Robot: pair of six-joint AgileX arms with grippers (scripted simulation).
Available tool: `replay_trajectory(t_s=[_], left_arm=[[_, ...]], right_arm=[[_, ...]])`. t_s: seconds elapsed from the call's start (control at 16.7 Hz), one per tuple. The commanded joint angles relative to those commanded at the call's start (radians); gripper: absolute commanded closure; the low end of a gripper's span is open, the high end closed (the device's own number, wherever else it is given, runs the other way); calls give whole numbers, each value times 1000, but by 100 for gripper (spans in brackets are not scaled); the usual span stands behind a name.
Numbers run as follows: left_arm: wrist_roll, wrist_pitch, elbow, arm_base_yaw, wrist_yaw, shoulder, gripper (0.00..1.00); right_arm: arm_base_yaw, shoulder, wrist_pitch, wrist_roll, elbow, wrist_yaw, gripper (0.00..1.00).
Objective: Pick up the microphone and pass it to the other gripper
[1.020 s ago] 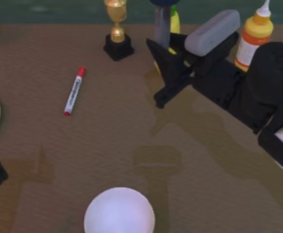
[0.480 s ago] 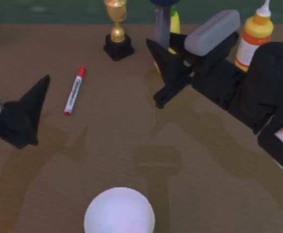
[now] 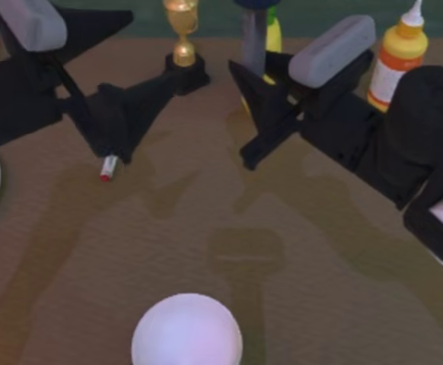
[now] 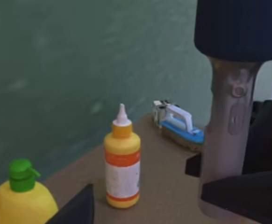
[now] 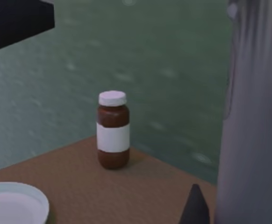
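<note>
The microphone (image 3: 253, 42) hangs upright above the table's far middle, its navy head (image 4: 241, 28) over a grey handle (image 4: 227, 140). My right gripper (image 3: 244, 110) is shut on the lower handle, and a black finger (image 4: 248, 196) crosses it. In the right wrist view the handle (image 5: 253, 140) fills one side beside a fingertip (image 5: 194, 207). My left gripper (image 3: 151, 47), the other gripper, is open at the far left, pointing at the microphone with a gap between them. One of its fingertips (image 4: 77, 210) shows in the left wrist view.
A gold trophy (image 3: 182, 46) stands by the left fingers. A marker (image 3: 109, 169) lies mostly hidden under them. An orange-labelled bottle (image 3: 398, 57), a green-capped yellow bottle (image 4: 24, 198), a blue-white tool (image 4: 180, 126), a brown jar (image 5: 113, 130), a white plate (image 5: 14, 203) and a white ball (image 3: 187, 331) are around.
My left arm has swept from the table's left edge up and right toward the microphone, covering most of the marker. The right arm and microphone have stayed still.
</note>
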Motion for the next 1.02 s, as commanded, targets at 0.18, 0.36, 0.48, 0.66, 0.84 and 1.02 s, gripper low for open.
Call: replay_trajectory(t_s=[0.18,0.36,0.48,0.66,0.84,1.02], left_arm=[[1,29,45,-19,52,80,0],[1,31,48,-20,56,85,0],[1,28,44,-15,53,82,0],[0,38,76,-44,30,119,0],[-4,59,157,-114,-37,218,0],[-7,83,246,-191,-111,327,0]], right_arm=[[0,0,0,0,0,0,100],[0,0,0,0,0,0,100],[0,0,0,0,0,0,100],[0,0,0,0,0,0,100],[0,0,0,0,0,0,100],[0,0,0,0,0,0,100]])
